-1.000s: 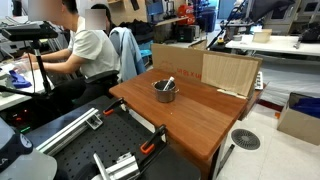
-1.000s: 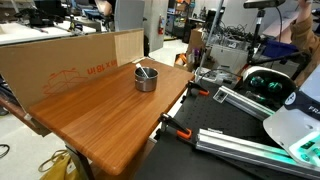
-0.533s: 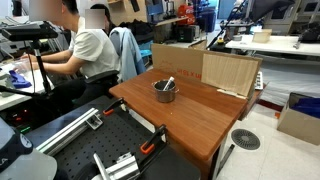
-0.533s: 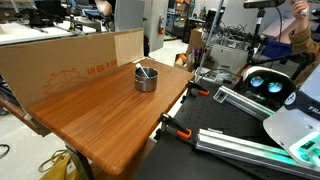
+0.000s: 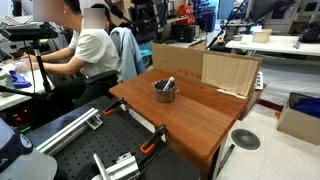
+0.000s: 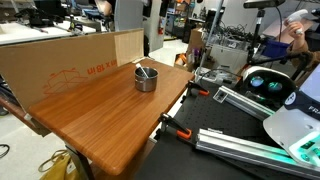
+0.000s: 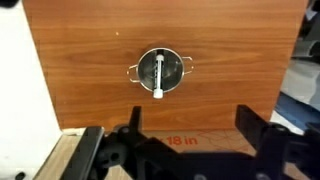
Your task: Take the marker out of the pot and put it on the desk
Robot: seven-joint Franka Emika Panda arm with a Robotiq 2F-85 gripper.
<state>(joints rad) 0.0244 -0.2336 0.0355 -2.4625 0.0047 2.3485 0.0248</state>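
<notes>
Grey metal pot (image 7: 144, 74) sits mid-desk (image 7: 80, 60), the marker (image 7: 160, 78) lying across it, running twelve to six. At six o'clock of the wrist view, the gripper (image 7: 192, 150) hangs with jaws spread wide, empty.

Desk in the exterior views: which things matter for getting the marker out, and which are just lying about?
Job:
marker, lying across the pot
pot
desk
hand, open

Lying about:
cardboard sheet
orange clamp
seated person
cardboard box
</notes>
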